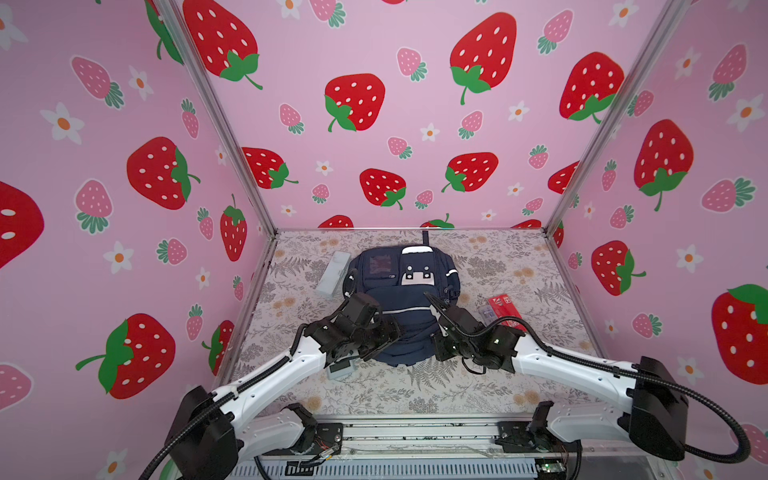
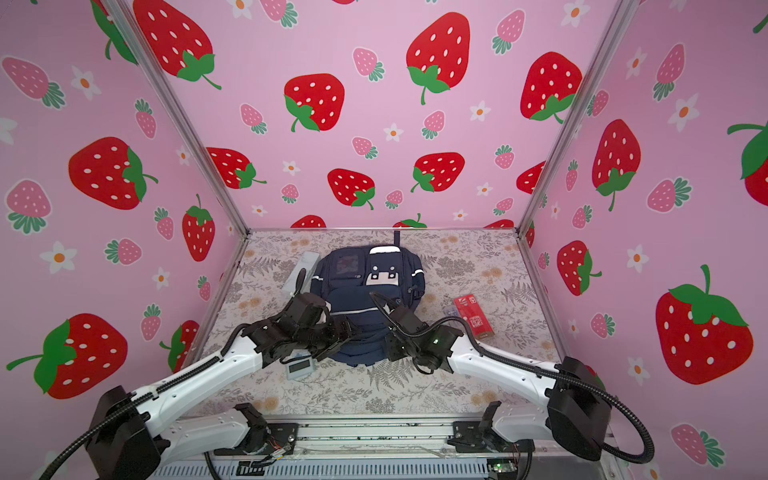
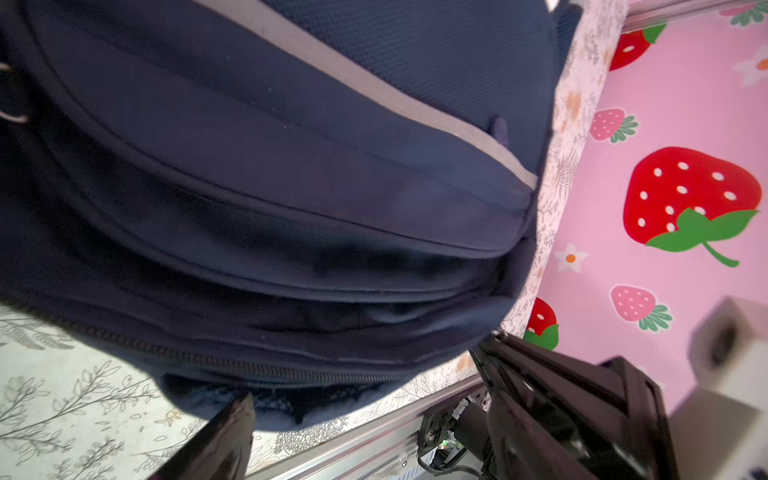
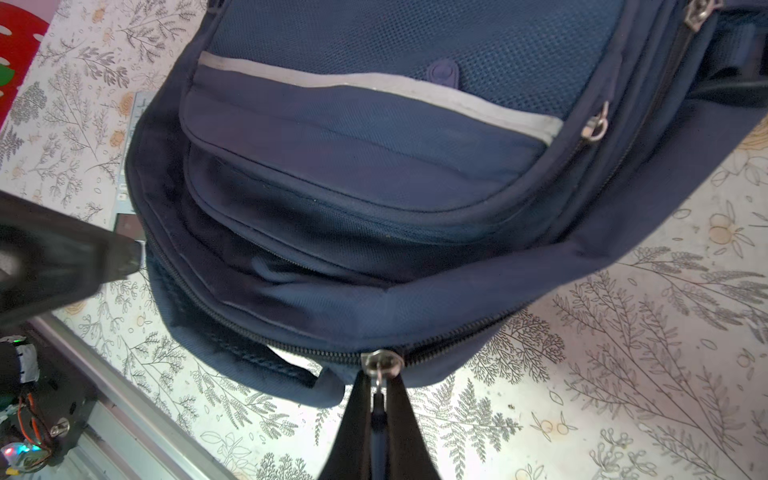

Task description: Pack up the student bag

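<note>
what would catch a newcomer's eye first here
The pink strawberry-print walls jump out first, rising around the floral table. At the table's middle lies the navy student bag, where the right gripper pinches the zipper pull on the bag's near edge.

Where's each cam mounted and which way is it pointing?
Top views: above the robot's base, looking down on the navy blue fabric backpack; white left arm and right arm show.
Left wrist: arm-mounted, close beside the backpack; open left gripper shows.
Right wrist: arm-mounted, facing the backpack's zipper edge; right gripper shut on the metal zipper pull.
Shared: both wrist views show the silver stripe.
</note>
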### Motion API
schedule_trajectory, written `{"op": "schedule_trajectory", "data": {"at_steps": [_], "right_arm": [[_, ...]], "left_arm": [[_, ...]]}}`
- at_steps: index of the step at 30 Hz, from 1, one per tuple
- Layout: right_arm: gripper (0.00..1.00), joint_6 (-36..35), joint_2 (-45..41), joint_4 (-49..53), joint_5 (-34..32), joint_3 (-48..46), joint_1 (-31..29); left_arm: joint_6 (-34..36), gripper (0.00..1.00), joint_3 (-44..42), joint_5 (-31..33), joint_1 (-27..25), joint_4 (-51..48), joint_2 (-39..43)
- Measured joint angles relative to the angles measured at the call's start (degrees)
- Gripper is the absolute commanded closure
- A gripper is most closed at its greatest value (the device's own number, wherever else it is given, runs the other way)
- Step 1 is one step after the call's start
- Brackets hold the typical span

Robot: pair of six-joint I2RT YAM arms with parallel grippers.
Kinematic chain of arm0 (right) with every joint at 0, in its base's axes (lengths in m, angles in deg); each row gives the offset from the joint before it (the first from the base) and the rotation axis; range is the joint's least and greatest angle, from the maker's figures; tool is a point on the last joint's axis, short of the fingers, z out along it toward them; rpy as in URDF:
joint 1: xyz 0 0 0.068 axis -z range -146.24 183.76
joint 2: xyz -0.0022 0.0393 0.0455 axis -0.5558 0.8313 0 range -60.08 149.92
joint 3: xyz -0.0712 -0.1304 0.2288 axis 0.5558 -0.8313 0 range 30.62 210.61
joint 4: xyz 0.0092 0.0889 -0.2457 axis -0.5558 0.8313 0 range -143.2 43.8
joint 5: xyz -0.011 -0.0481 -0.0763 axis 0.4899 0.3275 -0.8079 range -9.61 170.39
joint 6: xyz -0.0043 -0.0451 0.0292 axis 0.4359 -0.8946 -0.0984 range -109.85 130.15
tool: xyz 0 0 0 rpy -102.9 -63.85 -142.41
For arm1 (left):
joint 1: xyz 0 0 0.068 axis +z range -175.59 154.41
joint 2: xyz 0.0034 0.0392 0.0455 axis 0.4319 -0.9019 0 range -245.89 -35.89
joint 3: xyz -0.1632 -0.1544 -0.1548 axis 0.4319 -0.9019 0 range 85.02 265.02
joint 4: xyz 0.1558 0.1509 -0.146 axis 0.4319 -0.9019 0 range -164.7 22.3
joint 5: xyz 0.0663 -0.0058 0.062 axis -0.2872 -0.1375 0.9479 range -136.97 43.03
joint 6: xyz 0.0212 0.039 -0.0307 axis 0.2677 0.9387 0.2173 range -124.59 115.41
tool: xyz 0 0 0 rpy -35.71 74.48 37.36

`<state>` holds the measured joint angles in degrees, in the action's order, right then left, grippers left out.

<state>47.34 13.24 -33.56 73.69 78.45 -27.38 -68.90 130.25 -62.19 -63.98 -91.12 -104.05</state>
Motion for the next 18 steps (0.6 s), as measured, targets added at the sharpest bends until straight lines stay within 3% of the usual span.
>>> {"op": "schedule_trajectory", "data": {"at_steps": [8, 11, 15, 18], "right_arm": [[1.0, 0.52, -0.04, -1.18, 0.15, 0.0, -0.61], [1.0, 0.57, -0.04, -1.97, 0.39, 0.0, -0.74], [1.0, 0.76, -0.04, -2.73, 0.63, 0.0, -0.74], [1.0, 1.29, -0.11, -2.82, 0.72, 0.0, -0.55]], "left_arm": [[0.28, 0.09, 3.91, 3.3, -4.72, -2.6, -3.74], [2.14, 0.15, 6.49, 5.79, -6.03, -4.24, -4.46], [9.99, 0.2, 12.94, 11.26, -7.89, -10.14, -8.39], [19.67, 0.24, 20.11, 16.11, -11.1, -14.51, -11.32]]}}
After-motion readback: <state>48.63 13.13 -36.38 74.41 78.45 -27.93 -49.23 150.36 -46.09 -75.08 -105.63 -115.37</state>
